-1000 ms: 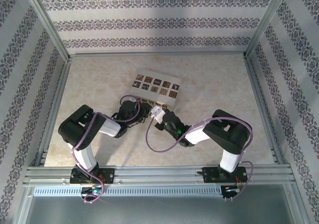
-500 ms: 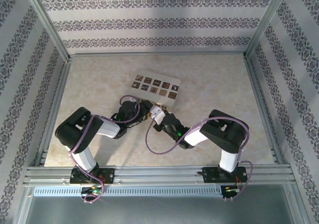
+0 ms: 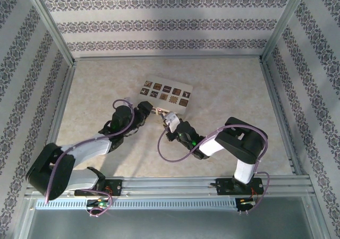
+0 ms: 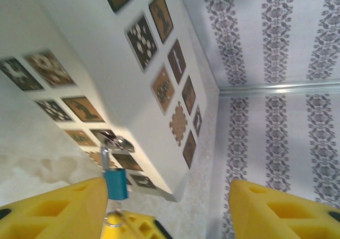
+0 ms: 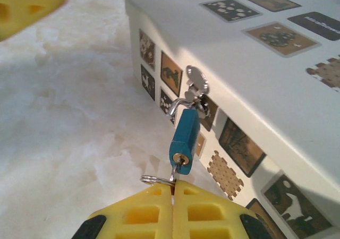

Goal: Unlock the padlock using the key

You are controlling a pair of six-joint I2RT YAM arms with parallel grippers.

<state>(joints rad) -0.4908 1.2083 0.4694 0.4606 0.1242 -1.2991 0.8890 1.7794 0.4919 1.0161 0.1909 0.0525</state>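
A small teal padlock (image 5: 184,134) hangs by its shackle from the metal hasp (image 5: 195,85) on the side of a white patterned box (image 5: 255,74). The key (image 5: 174,171) sits in the keyhole at the lock's bottom, its ring (image 5: 154,179) lying to the left. My right gripper (image 5: 173,185) is shut on the key's head. My left gripper (image 4: 167,196) stands open beside the padlock (image 4: 116,183), the lock just inside its left finger (image 4: 58,210) and untouched. In the top view both grippers, left (image 3: 147,110) and right (image 3: 168,118), meet at the box's near edge.
The box (image 3: 166,93) lies mid-table on a beige marbled surface (image 3: 228,90). Patterned walls and metal frame rails (image 3: 61,106) enclose the workspace. Purple cables loop beside both arms.
The left arm has stretched out low, its elbow dropping toward the near left, and its gripper has shifted slightly back-left. The right gripper stays on the key.
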